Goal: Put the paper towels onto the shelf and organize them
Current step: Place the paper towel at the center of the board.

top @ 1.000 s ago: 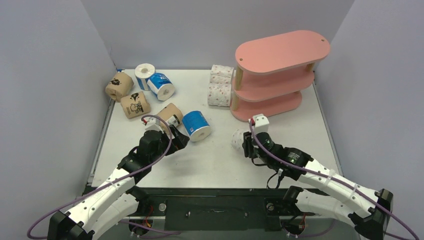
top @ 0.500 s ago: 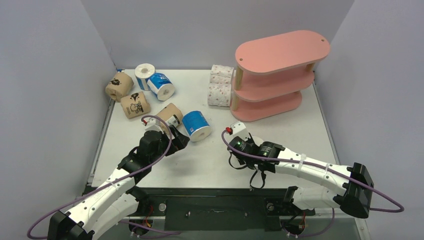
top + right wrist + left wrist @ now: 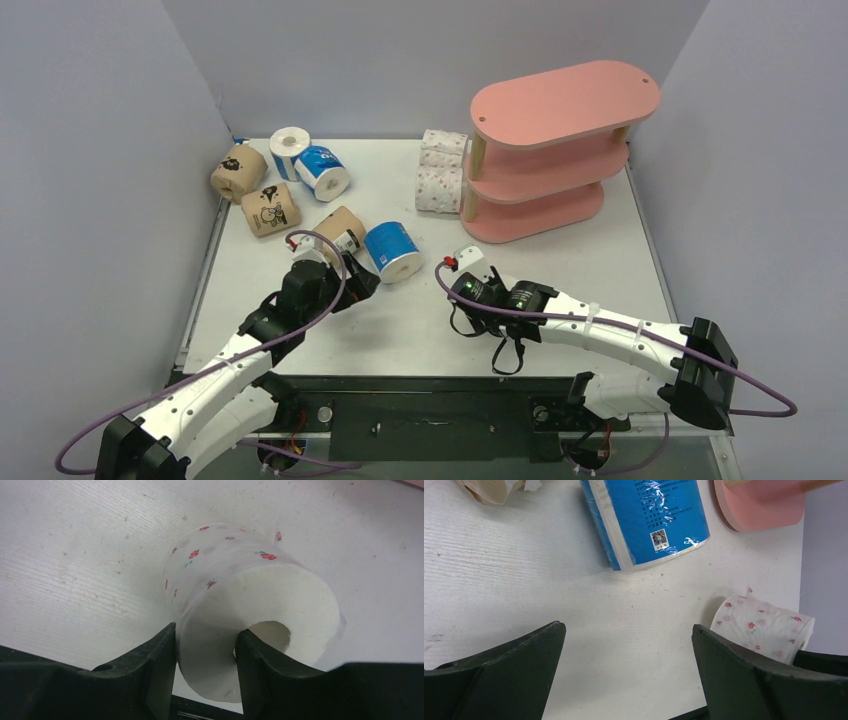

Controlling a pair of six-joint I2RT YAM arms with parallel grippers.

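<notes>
brown rolls (image 3: 270, 209): three, lying on the table (image 3: 430, 335), far left of the shelf (image 3: 565, 100)
blue rolls (image 3: 392, 252): left of the shelf, nearer it than the brown rolls
left gripper (image 3: 628, 630): left of the shelf, by the nearest blue roll; jaws spread wide, nothing between them but table
held roll (image 3: 225, 575): white with pink dots, standing on end, in front of the shelf's left end and apart from it; resting or just raised, cannot tell which
right gripper (image 3: 206, 632): jaws narrowly parted, astride the held roll's wall, one finger outside, the other apparently in the core
dotted rolls (image 3: 438, 190): bunched against the shelf's left end
shelf: three pink tiers; no roll on the top board, lower boards mostly hidden
step in hand: likely re-gripping the held roll for the shelf
doing it well: a wall pinch lets the roll swing, so lift slowly, enter between the posts, seat it at one end of a tier leaving room for its matches, open only once it rests
</notes>
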